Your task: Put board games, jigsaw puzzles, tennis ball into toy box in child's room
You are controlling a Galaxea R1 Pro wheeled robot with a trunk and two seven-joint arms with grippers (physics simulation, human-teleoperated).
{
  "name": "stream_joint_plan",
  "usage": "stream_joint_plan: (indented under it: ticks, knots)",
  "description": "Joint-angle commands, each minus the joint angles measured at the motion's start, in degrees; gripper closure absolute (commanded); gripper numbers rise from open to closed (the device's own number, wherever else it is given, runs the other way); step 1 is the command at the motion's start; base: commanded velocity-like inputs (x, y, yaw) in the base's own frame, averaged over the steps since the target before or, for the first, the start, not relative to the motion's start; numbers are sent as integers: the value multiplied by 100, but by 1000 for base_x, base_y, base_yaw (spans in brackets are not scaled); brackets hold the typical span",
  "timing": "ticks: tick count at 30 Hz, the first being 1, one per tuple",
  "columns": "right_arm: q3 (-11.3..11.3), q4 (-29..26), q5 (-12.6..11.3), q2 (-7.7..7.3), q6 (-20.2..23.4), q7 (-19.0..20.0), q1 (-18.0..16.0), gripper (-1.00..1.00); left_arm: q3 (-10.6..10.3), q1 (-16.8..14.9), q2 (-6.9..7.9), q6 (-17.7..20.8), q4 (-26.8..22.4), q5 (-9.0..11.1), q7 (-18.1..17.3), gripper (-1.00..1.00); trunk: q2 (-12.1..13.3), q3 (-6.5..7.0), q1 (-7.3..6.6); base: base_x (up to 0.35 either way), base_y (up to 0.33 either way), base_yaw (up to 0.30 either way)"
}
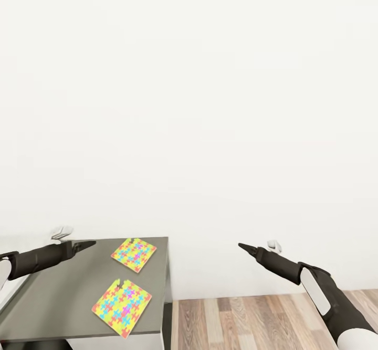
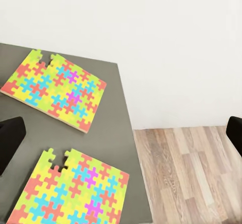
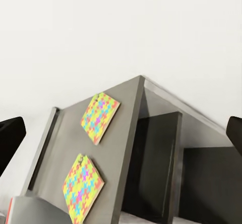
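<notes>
From the head camera, two jigsaw puzzles lie flat on the dark grey end of the table (image 1: pixel 68 297), one behind the other: the far puzzle (image 1: pixel 134 254) just ahead of the left gripper (image 1: pixel 86 245) and a little to its inner side, the near puzzle (image 1: pixel 122 308) below and behind that gripper's tip, closer to the robot. The left gripper hangs above the tabletop, apart from both puzzles and holding nothing; its fingers look drawn to a point from this angle, so I cannot tell their spread here. The right gripper (image 1: pixel 245 247) is held out over the wooden floor (image 1: pixel 262 318), well clear of the table edge and carrying nothing, probably parked so the left arm can work alone.

Seen along the left gripper's fingers, both fingertips (image 2: pixel 10 141) sit at opposite edges of the picture, so the jaws are spread wide, with nothing between them. The near puzzle (image 2: pixel 75 194) lies low and to the left of the gap's middle and the far puzzle (image 2: pixel 55 88) beyond it, so the jaws are not lined up for a descent onto the nearer one.

Looking along the right gripper, its fingertips (image 3: pixel 10 141) are likewise wide apart and empty. Both puzzles (image 3: pixel 100 117) (image 3: pixel 83 186) lie far ahead on the table, past its open shelving. A pale grey rim shows beyond the nearer puzzle, possibly the toy box; I cannot tell.
</notes>
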Motion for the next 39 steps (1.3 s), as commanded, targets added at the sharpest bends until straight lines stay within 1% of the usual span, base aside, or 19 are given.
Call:
stream_joint_plan:
  ticks: [1, 8, 18, 26, 28, 30, 33, 34, 36, 39]
  knots:
    - [-5, 1, -27, 1, 38, 5, -5, -100, 6, -6, 0, 27, 0, -12, -27, -100, -12, -22, 6, 233, 123, 0]
    - [7, 6, -26, 1, 32, 5, -6, -100, 6, -6, 0, 27, 0, -1, -44, -100, -12, -87, 6, 90, 53, 0]
    - [20, 14, -26, 2, 25, -2, -7, -100, -7, -6, -6, 28, 0, -6, -33, -100, -12, -181, 6, -57, 43, 0]
    - [28, 16, -26, 9, -7, -4, -7, -100, -185, -6, -9, 18, 27, -32, -4, -100, -12, -256, 6, -4, 3, 0]
    - [29, 16, -26, 10, -11, -4, -7, -100, -222, -6, -9, 11, 55, -76, 9, -100, -12, -275, 6, 0, 0, 0]
    - [30, 16, -26, 10, -16, -4, -7, -100, -269, -6, -9, 6, 80, -177, 35, -100, -12, -294, 6, 0, 0, 0]
    - [30, 16, -26, 10, -20, -4, -7, -100, -318, -6, -20, -24, 128, -429, 82, -100, -12, -322, 6, 0, 0, 0]
    - [29, 16, -26, 10, -20, -4, -7, -100, -324, -6, -27, -40, 139, -475, 87, -100, -12, -331, 6, 0, 0, 0]
    - [29, 16, -26, 10, -21, -5, -7, -100, -336, -6, -84, -146, 181, -604, 100, -100, -12, -350, 6, 0, 0, 0]
    - [34, 16, -26, 10, -21, -5, -7, -100, -342, -11, -118, -243, 248, -670, 105, -100, -12, -378, 6, 0, 0, 0]
